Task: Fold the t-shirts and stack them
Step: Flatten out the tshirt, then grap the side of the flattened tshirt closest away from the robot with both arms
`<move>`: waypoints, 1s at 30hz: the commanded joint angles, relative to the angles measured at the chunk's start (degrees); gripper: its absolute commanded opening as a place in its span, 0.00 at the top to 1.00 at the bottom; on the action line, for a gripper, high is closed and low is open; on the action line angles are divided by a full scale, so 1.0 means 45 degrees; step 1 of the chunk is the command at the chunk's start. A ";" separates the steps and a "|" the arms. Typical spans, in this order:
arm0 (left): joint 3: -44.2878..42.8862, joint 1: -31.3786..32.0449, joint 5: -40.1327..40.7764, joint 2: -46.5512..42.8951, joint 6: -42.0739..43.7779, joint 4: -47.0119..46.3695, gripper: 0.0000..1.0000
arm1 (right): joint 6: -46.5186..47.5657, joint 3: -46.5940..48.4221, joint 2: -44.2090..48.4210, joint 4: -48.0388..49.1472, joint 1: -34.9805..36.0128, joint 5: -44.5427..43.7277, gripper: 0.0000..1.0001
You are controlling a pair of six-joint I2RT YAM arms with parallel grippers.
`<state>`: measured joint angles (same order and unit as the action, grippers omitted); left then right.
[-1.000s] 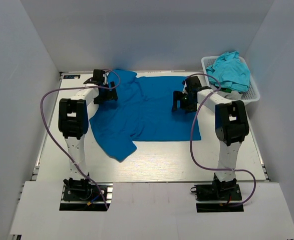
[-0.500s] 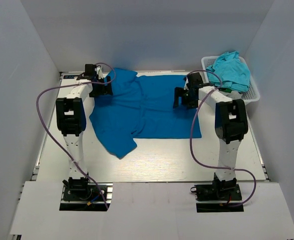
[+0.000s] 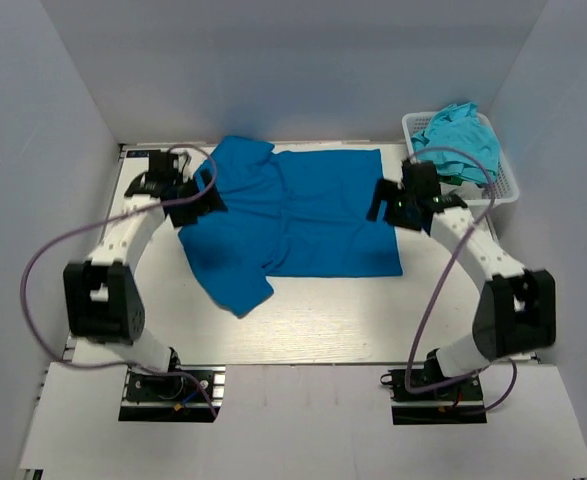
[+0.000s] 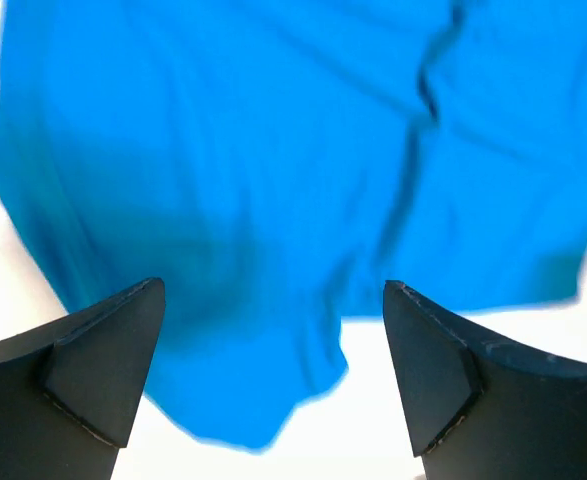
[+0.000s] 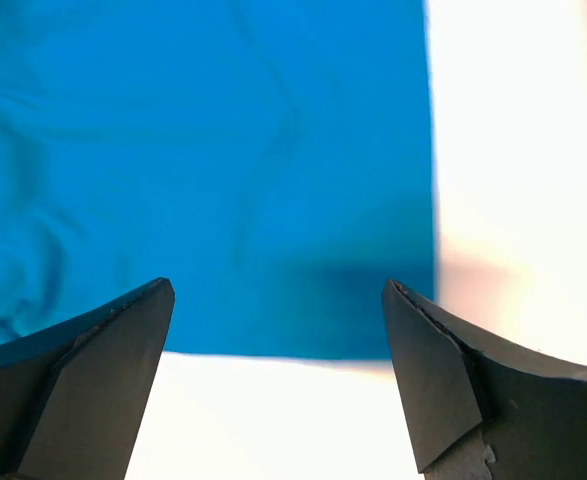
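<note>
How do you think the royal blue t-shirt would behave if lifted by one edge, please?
Probably floppy: the royal blue t-shirt lies flat with soft creases, so it would likely drape from the pinch. Likely light, being thin cloth. Pushed, it would probably bunch, like its rumpled near sleeve.

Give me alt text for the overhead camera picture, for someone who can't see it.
A royal blue t-shirt lies spread on a white table, with the left claw over its left edge and the right claw over its right edge, both open and empty. A white basket at the far right corner holds crumpled teal shirts.
</note>
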<state>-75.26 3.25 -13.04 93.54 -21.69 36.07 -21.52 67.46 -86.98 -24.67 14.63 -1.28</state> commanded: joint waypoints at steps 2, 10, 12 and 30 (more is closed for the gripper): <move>0.3010 0.0275 -0.1068 -0.3378 -0.1996 0.0515 0.00 | -0.1740 -0.2700 0.1885 -0.0320 -0.0224 -0.1900 0.10; 0.8283 0.0822 -0.1984 -0.7776 -0.2541 0.1614 0.00 | -0.2074 -0.4325 0.3039 -0.0829 -0.0849 -0.2587 0.10; 0.9204 0.0958 -0.1986 -0.7778 -0.2910 0.1380 0.00 | -0.1977 -0.4542 0.3079 -0.0613 -0.0985 -0.2081 0.10; 1.1081 0.2266 -0.1790 -0.5710 -0.4320 -0.2216 0.31 | -0.2230 -0.5206 0.1010 0.0422 -0.1201 -0.0927 0.16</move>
<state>-26.85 12.34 -21.63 66.41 -40.73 29.58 -30.37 44.86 -81.28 -24.60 9.69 -6.44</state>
